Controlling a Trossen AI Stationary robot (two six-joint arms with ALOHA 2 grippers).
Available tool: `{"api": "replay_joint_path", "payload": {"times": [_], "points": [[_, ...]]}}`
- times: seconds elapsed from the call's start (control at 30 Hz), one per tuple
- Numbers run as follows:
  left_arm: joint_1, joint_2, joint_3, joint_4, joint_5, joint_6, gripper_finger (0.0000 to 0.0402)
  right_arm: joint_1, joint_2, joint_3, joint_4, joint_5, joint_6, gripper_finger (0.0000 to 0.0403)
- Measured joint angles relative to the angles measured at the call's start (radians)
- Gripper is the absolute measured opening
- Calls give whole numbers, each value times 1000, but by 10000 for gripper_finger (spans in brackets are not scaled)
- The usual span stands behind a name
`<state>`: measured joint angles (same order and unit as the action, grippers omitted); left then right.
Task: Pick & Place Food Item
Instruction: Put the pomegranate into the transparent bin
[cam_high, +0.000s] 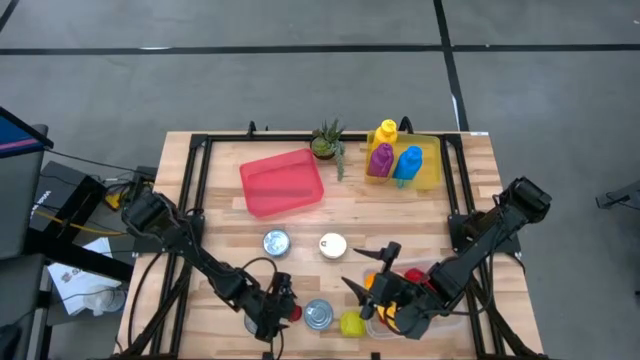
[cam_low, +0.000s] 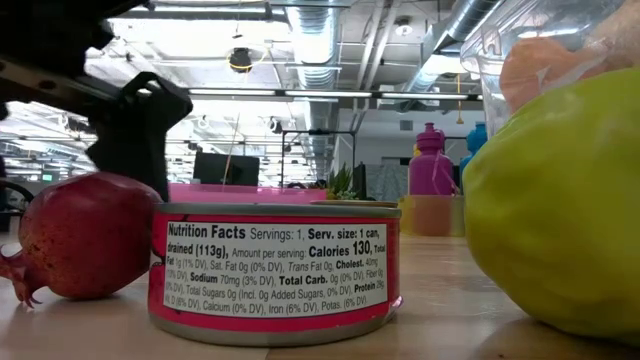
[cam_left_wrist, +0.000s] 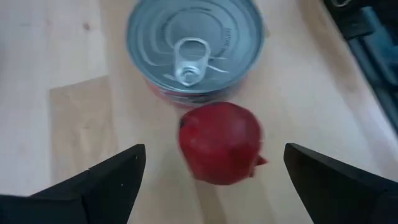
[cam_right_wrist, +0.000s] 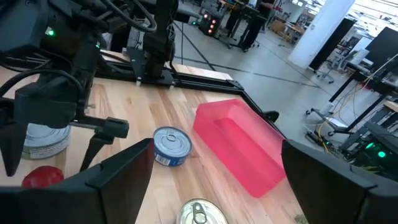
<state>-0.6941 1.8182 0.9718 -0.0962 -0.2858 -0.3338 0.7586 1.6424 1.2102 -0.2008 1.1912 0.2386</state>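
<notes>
Pomegranate (cam_left_wrist: 221, 143) | firm, round, may roll (take across its middle) | left gripper (cam_left_wrist: 214, 171) wide open, straddling it, empty

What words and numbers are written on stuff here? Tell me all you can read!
On the red can, low view:
"Nutrition Facts"
"Servings: 1, Serv. size: 1 can"
"drained (113g)"
"Calories 130"
"Sodium 70mg (3% DV)"
"Total Carb. 0g (0% DV)"
The smaller lines below are only partly readable.
The other cans' labels are too small to read.
</notes>
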Motion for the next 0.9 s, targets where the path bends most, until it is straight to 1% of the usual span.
{"api": "replay_joint_path", "payload": {"times": [0.1, 0.33, 0.63, 0.9], "points": [[1, -12, 0, 4, -32, 19, 367, 0, 0, 0, 0, 0, 0, 337], [1, -5, 1, 23, -32, 41, 332, 0, 0, 0, 4, 0, 8, 337], [1, -5, 0, 33, -18, 41, 301, 0, 0, 0, 4, 0, 8, 337], [1, 14, 0, 50, 33, 41, 265, 0, 0, 0, 4, 0, 5, 337]]}}
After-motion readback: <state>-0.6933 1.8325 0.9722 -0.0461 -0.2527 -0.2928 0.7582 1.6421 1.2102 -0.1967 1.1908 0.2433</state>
